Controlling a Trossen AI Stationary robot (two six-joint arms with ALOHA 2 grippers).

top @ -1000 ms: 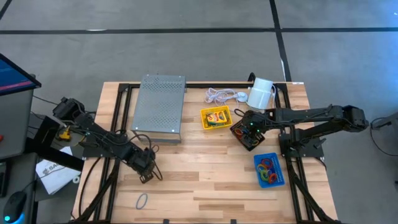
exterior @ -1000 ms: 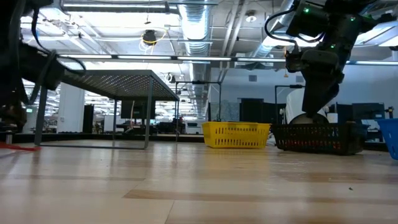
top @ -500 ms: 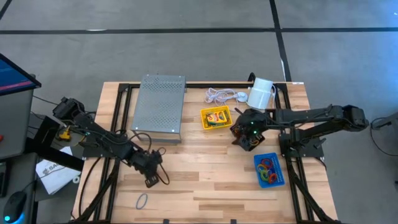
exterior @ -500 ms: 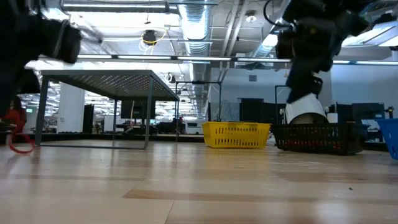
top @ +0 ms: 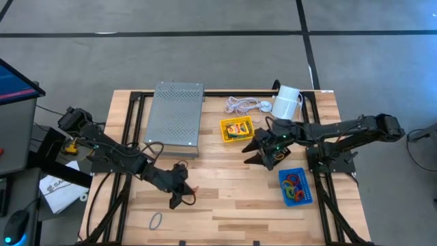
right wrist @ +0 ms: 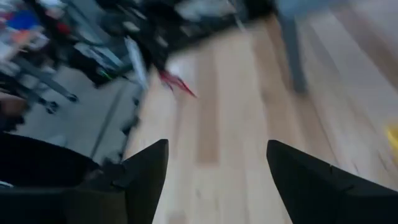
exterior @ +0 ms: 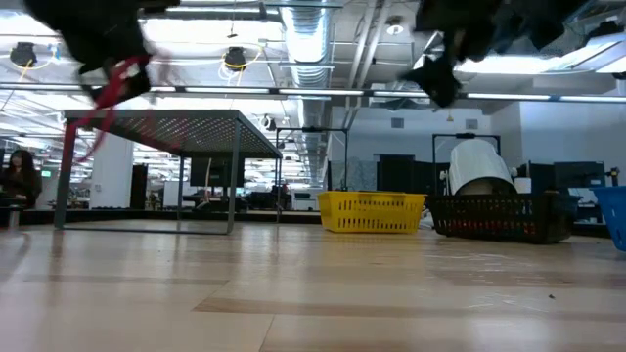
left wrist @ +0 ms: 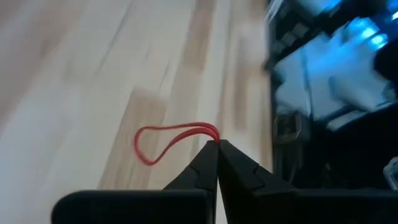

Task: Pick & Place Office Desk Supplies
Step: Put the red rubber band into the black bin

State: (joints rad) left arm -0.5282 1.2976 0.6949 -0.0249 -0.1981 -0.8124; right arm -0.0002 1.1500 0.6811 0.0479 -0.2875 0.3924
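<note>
I noted the tabletop carrying, in descending size, a grey perforated stand, a white cylinder and a coiled white cord, none of which belong to the job. The blue tray held several bands; the yellow tray held a crayon box; the black mesh tray stood directly beneath the right arm.

The left pincer was clenched on a red rubber band, the loop trailing forward from its tips, lifted clear of the wood. In my judgement the step in hand was carrying this band to the right pincer to hand it over. To do it well I would keep the grip firm, hold height, and bring the band between the right pincer's open fingers.

The blue tray lay well apart from the left pincer, across the tabletop on the right arm's side. A loose grey band lay near the left pincer, toward the front edge.

The right pincer was released, fingers spread wide, raised above the tabletop beside the black mesh tray, holding nothing.
</note>
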